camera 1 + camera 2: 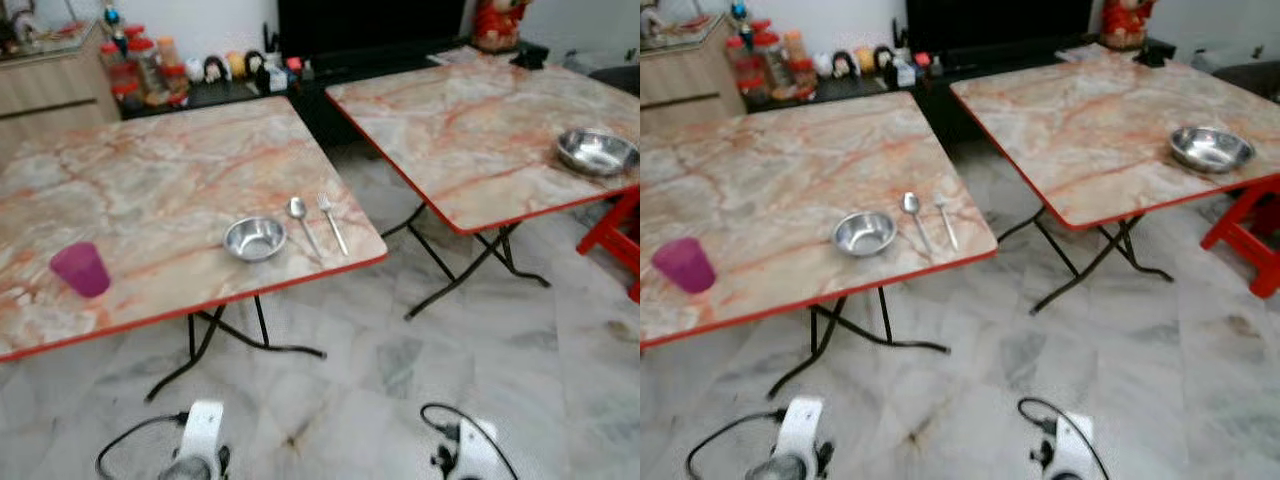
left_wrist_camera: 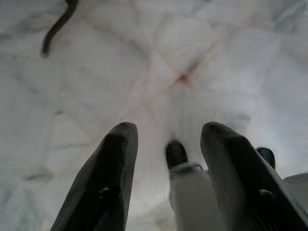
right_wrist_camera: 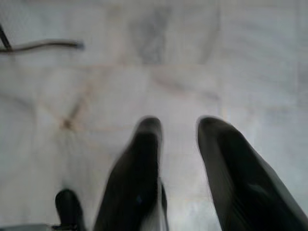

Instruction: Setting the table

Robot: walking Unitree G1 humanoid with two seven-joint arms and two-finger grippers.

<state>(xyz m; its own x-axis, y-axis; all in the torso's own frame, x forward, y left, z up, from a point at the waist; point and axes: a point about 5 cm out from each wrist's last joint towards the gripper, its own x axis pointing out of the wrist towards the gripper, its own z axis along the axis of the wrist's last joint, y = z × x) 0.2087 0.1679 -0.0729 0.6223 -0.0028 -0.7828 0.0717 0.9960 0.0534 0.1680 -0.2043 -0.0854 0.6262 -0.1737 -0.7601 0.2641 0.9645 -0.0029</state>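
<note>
At frame's edge, red stool cropped.

Two pale, silvery-white arms, each trailing a looping black cable. The left tool has two long black fingers, broad and rounded at the tips, a small pale fleck on each. The right tool has matching black fingers.

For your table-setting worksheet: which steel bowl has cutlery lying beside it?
The bowl on the left table, beside a spoon and fork; the right table's bowl sits alone.
</note>
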